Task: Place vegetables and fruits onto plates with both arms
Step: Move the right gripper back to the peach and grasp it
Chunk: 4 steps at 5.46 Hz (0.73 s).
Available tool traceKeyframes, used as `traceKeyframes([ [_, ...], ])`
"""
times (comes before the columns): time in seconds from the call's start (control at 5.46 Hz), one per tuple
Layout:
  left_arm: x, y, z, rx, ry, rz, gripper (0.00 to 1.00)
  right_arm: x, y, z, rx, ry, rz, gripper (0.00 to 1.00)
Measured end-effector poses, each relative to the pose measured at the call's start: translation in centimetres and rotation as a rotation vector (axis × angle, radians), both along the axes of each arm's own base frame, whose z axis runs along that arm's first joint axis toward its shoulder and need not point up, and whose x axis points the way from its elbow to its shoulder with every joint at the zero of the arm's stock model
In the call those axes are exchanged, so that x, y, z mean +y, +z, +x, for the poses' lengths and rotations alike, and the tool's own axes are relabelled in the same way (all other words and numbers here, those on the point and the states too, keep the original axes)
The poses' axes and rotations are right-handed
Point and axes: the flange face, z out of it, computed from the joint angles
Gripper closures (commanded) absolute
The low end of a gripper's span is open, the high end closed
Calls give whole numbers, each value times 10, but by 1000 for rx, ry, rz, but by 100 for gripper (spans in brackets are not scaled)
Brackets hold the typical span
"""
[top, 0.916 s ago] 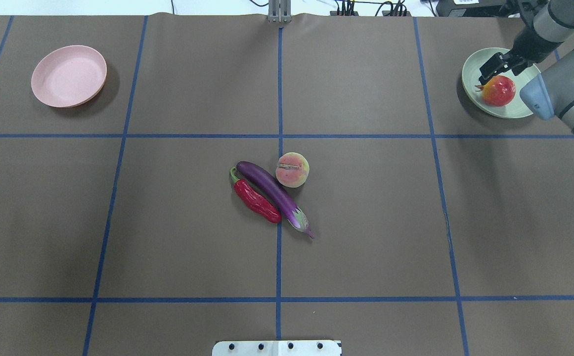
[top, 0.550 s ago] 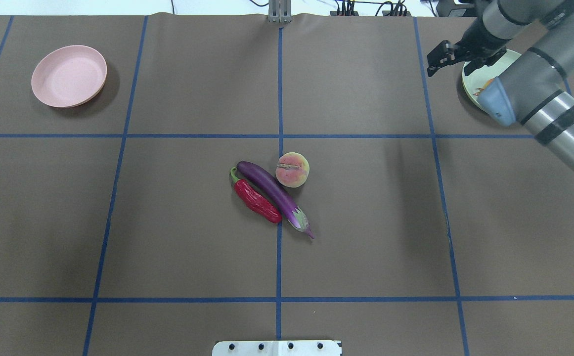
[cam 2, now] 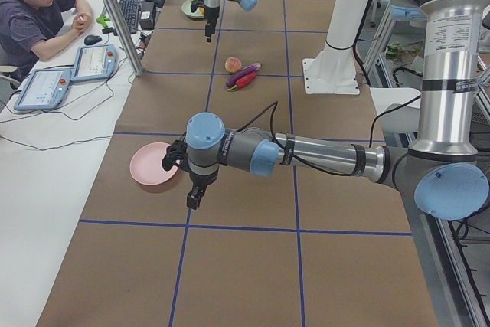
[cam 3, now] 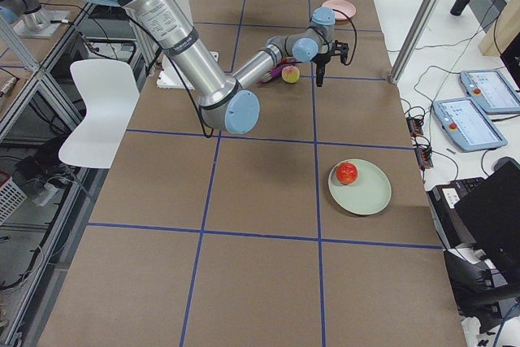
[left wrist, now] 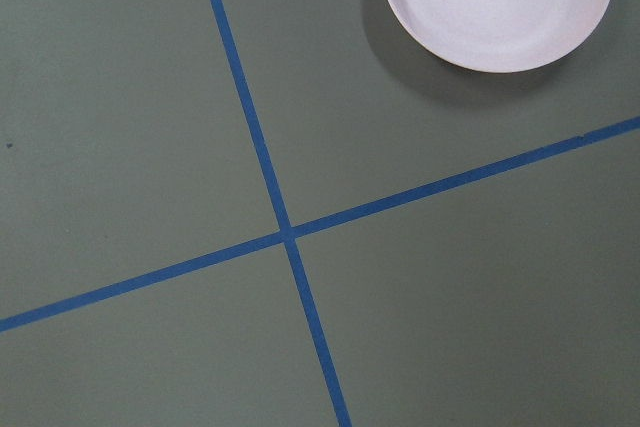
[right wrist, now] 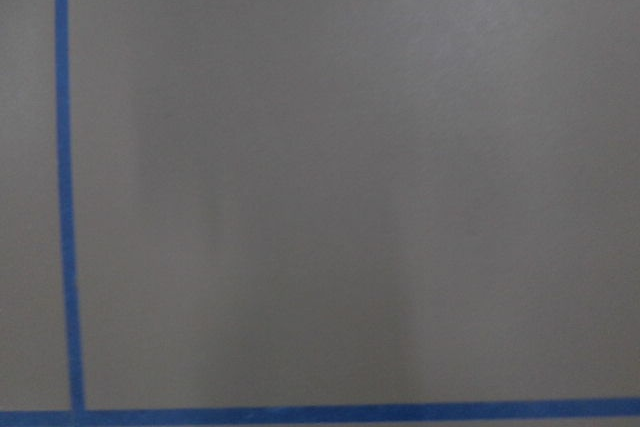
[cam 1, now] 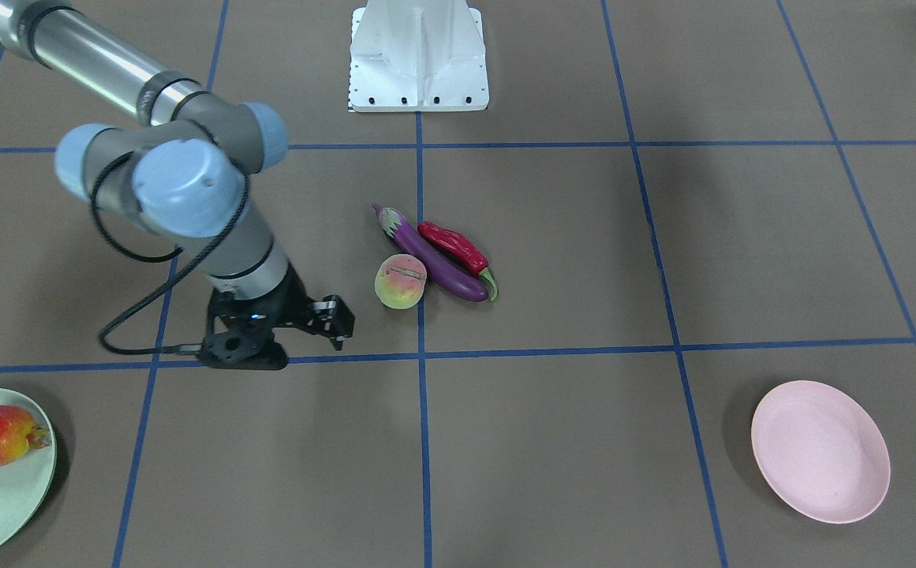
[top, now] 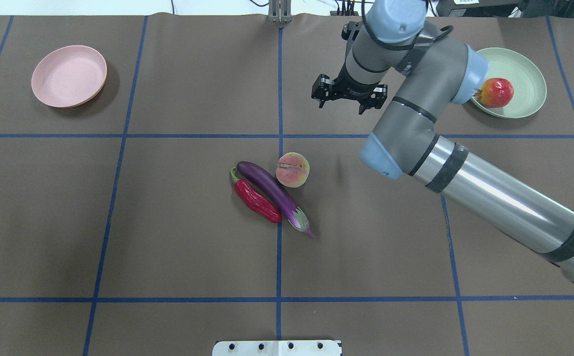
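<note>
Pomegranate (top: 496, 92), round and red-yellow, now sits alone on the mint plate (top: 529, 74). Right gripper (top: 342, 101) has let go and swung centreward, jaws spread and empty, so one fruit is done. Peach (top: 292, 169), eggplant (top: 272, 194) and chili (top: 256, 200) wait mid-table; left gripper (cam 2: 195, 193) hovers by the pink plate (top: 69, 75), grip unreadable.

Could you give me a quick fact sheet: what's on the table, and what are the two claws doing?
Green plate: holds pomegranate
Pink plate: nothing on it
Off plates, mid-table: peach, eggplant, chili pepper, close together
Right gripper: open, empty, between peach and green plate
Left gripper: near pink plate; open or shut unclear
</note>
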Motion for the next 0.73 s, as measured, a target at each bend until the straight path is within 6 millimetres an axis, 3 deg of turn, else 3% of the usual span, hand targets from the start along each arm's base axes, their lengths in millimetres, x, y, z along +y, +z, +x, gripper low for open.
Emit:
traceKeyframes([
  [0.18,0,0,0,0,0,-1,0,31,-37,-39,32,25,-33,1],
  [0.37,0,1,0,0,0,-1,0,55,-54,-66,75,40,-52,1],
  [0.73,0,0,0,0,-1,-1,0,84,-49,-94,165,33,-61,1],
])
